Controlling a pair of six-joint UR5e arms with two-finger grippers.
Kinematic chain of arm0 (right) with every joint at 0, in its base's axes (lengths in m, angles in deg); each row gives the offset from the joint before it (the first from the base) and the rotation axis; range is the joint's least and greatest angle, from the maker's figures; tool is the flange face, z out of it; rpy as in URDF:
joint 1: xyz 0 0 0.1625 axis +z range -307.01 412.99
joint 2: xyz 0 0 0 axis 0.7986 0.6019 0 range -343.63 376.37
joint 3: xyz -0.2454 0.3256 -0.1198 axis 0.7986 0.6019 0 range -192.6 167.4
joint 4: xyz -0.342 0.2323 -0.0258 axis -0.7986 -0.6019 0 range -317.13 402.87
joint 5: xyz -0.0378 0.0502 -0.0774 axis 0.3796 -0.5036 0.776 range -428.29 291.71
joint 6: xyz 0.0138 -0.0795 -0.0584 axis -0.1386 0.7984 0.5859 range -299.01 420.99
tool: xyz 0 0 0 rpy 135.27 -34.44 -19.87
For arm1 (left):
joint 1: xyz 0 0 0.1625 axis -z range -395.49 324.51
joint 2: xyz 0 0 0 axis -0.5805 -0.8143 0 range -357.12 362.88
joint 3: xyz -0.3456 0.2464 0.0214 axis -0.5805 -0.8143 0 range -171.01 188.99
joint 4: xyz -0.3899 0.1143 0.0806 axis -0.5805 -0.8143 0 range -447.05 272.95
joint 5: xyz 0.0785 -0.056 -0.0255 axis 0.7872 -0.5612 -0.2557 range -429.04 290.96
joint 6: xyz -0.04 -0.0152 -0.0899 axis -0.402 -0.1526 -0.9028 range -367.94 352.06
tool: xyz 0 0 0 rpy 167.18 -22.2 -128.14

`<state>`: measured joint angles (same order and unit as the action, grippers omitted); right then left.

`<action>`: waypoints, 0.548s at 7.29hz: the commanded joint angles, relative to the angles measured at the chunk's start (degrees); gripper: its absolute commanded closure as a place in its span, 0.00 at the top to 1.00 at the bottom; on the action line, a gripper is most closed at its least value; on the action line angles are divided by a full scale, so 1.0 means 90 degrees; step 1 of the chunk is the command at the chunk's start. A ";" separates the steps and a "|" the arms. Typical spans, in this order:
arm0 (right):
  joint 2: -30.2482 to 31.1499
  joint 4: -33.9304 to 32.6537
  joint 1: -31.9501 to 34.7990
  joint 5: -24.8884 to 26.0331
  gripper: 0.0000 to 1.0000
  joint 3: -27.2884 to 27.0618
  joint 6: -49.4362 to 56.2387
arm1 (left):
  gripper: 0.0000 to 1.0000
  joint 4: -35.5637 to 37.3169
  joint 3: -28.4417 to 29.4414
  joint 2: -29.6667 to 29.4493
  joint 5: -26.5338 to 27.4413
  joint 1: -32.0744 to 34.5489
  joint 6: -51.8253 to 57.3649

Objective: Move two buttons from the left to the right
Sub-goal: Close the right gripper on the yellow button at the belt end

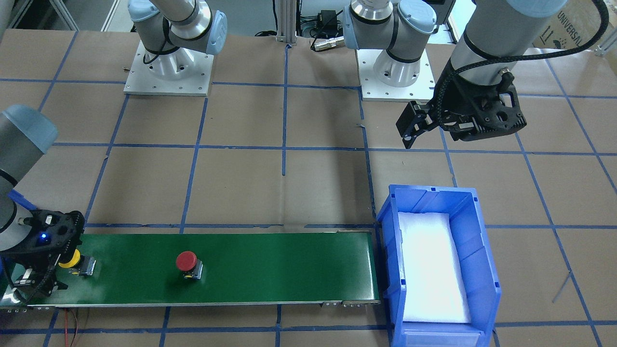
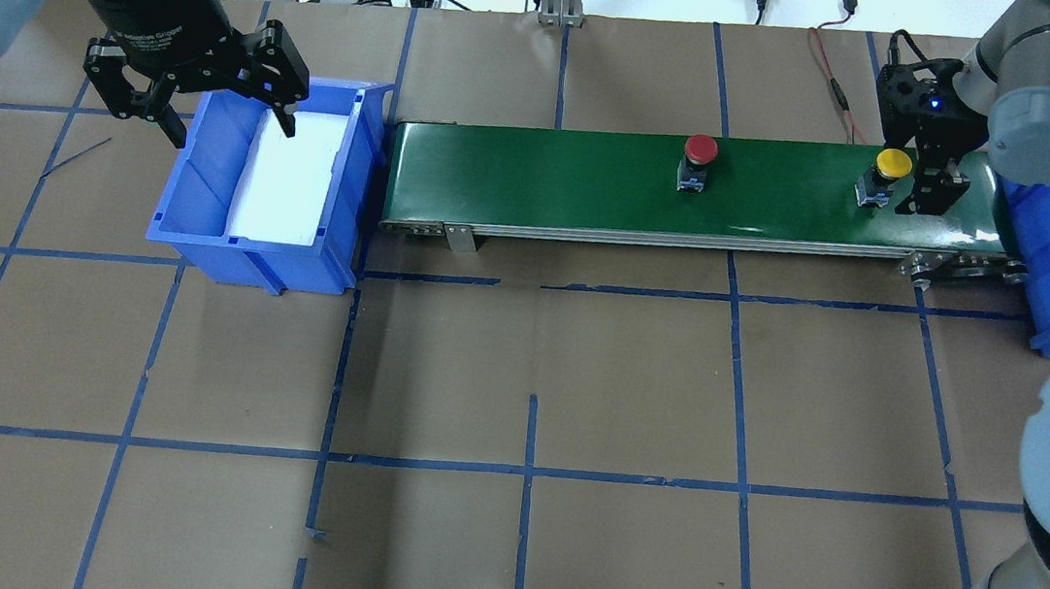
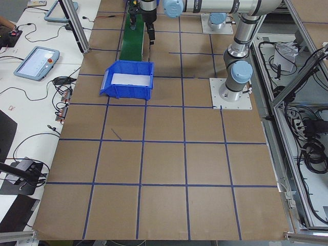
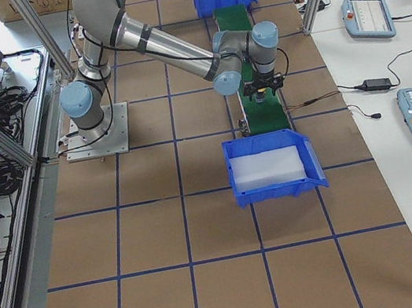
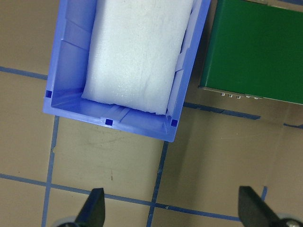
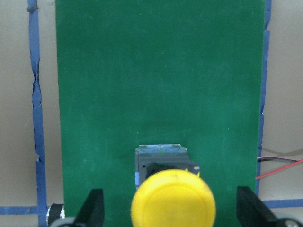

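Green belt [image 2: 596,180] runs toward the surface's far edge, with a blue bin [image 2: 246,260] at its left end. The left fingers [image 5: 93,210] hang released above that bin. The right fingers [image 6: 93,210] stand spread either side of the yellow button [image 2: 893,163] near the belt's right end, not touching it. The red button [image 2: 700,148] sits mid-belt.

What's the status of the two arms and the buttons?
Left gripper open, near blue bin. Right gripper open around yellow button on green belt. Red button mid-belt, alone. Nothing blocking the belt.
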<state>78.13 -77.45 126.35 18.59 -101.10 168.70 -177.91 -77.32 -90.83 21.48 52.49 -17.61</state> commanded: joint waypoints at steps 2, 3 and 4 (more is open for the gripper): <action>-0.0046 0.0000 0.0003 -0.0014 0.96 0.0000 0.0053 | 1.00 0.0007 0.0000 0.0002 0.0000 0.0000 0.0000; -0.0066 -0.0019 0.0003 0.0015 0.81 0.0000 0.0063 | 1.00 0.0007 0.0010 0.0002 0.0000 0.0000 0.0000; -0.0076 -0.0039 0.0003 0.0073 0.62 0.0009 0.0073 | 1.00 0.0007 0.0000 0.0002 0.0000 0.0000 0.0000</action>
<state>77.62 -77.61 126.38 18.76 -101.09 169.21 -177.85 -77.29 -90.81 21.49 52.49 -17.61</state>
